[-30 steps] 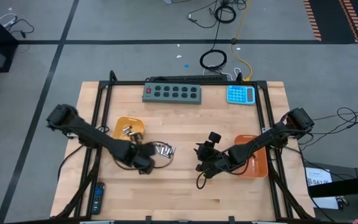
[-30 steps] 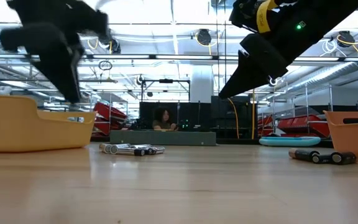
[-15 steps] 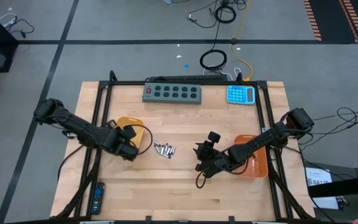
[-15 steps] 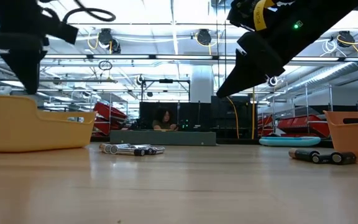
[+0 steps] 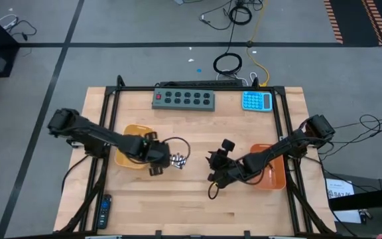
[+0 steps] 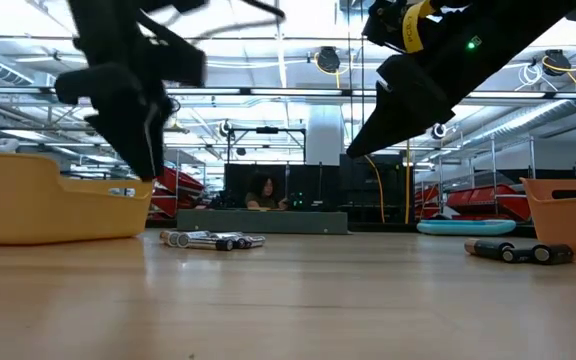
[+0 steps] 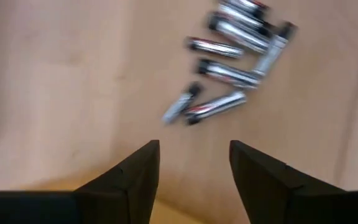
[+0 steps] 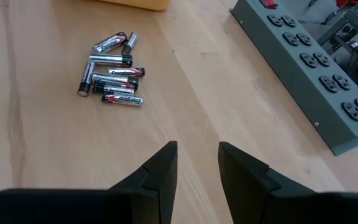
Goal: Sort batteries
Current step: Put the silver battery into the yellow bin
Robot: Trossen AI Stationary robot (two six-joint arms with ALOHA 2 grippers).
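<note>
Left gripper (image 5: 159, 163) now spread wide and empty, swung back from over the yellow tray (image 5: 128, 159) toward the silvery batteries (image 5: 178, 159) heaped just ahead on the tabletop (image 5: 197, 206). Probably one dropped off, next pick lining up. Right gripper (image 5: 213, 166) parted, empty, waiting beyond the heap.

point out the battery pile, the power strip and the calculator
battery pile (image 8: 112, 73): right wrist view, middle of the cluster
power strip (image 5: 184, 99): high view, centre of its grey body
calculator (image 5: 257, 101): high view, its blue keypad
</note>
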